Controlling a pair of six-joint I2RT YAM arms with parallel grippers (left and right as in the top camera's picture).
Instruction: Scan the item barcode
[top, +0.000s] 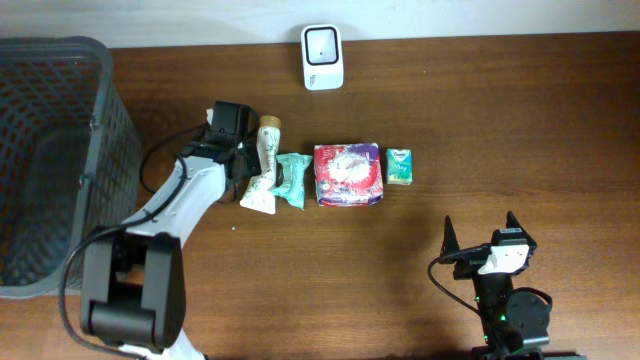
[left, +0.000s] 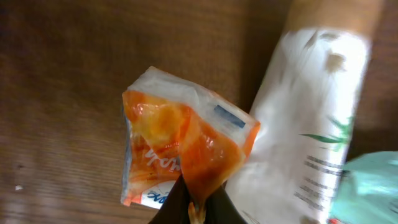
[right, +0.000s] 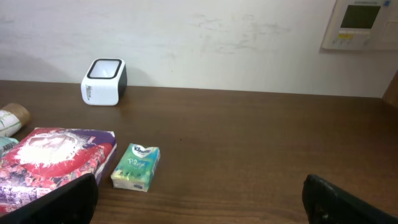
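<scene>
Left claw (left: 194, 210): pinched on the lower edge of the orange packet (left: 180, 152).
Packet: over the surface (top: 520, 110), just beside the white tube (left: 311, 124), at the left end of the item row.
Scanner (top: 322, 57): at the far edge, well apart from the packet.
Right claw (right: 199, 196): spread wide, empty, raised well above the surface.

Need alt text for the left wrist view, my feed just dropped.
The left gripper has its fingers pinched on the lower edge of a crinkled orange packet, seen against the wooden table. A white tube lies to its right, a teal packet beyond.
</scene>
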